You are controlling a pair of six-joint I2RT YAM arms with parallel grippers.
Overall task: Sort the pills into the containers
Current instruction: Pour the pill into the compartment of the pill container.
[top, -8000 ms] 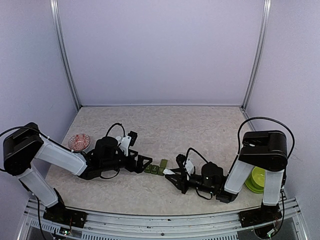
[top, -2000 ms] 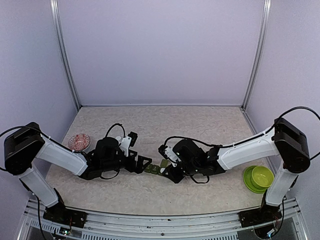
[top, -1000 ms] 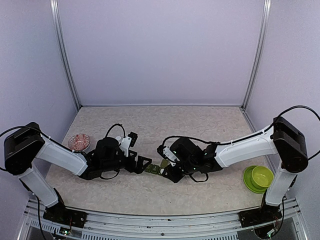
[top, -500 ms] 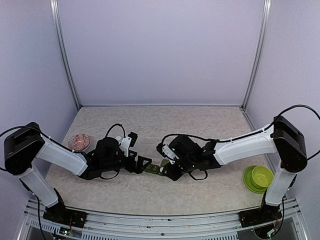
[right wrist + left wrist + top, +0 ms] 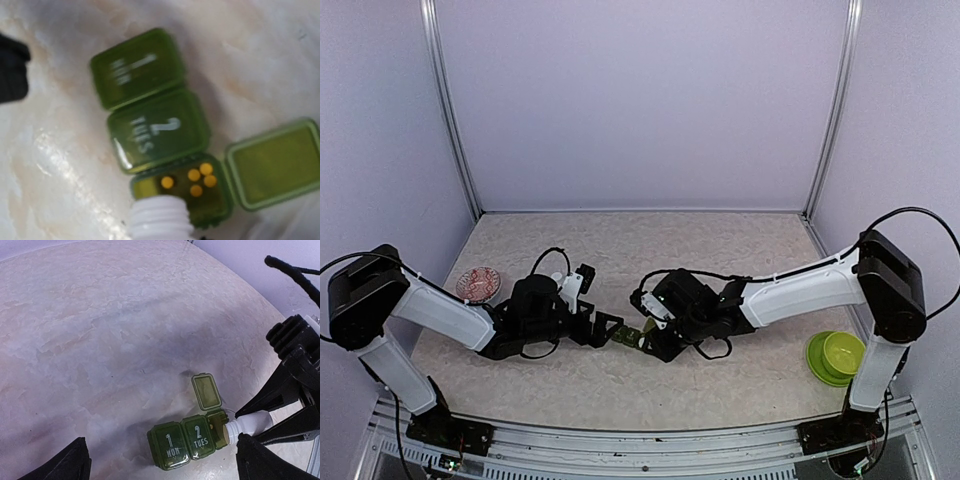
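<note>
Pill box (image 5: 192,440): a green three-cell strip, laid on the table (image 5: 720,250) midway between its left and right edges, toward the near edge; cells MON and TUES are shut.
Lid (image 5: 206,391): that of the third cell, folded back.
Pills (image 5: 195,177): five small yellow ones, seen in the open cell.
Bottle (image 5: 247,422): white, tipped, its mouth set at the open cell.
Right claw (image 5: 655,345): pinched on the bottle.
Left claw (image 5: 611,330): spread wide, just beside the MON end.
Pink dish (image 5: 478,283): near the left edge.
Green bowl (image 5: 837,355): near the right edge.

green pill box (image 5: 155,130), yellow pills (image 5: 194,175), white bottle (image 5: 160,220)
</note>
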